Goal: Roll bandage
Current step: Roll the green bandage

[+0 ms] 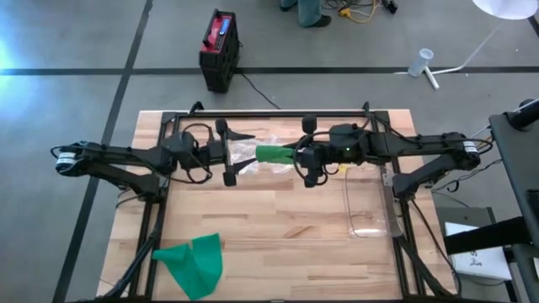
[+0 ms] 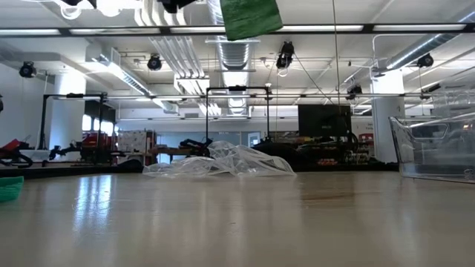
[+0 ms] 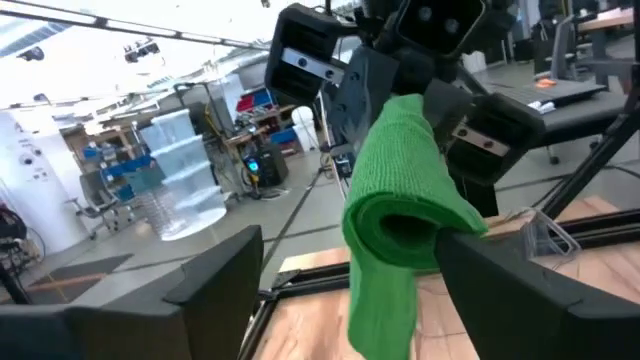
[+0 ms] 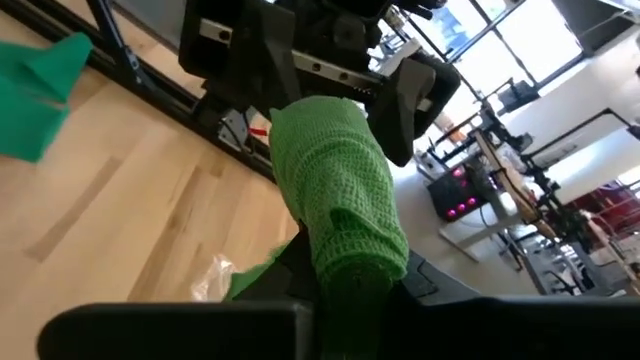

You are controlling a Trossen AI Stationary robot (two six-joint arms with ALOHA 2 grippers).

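Closest to the lens, the right pincer (image 4: 335,300) has its dark fingers clamped on one end of the green bandage (image 4: 340,200), a loosely wound roll held up in the air between the two arms. The left pincer (image 3: 350,270) faces it from the other end; its fingers stand wide, the roll's open end between them, and I can't say they touch it. A loose flap hangs off that end.

To my eye the roll is partly wound. To wind it well, the right grip should stay firm while the left catches the hanging flap and turns it snug, keeping the edges lined up so it doesn't cone.

Below lies a pale wooden tabletop (image 1: 278,223) with a crumpled clear plastic bag (image 2: 223,162), a clear container (image 2: 434,148) on the right, and another green cloth (image 1: 192,263) at the near edge. Beyond is a workshop with ceiling pipes, lights and racks.
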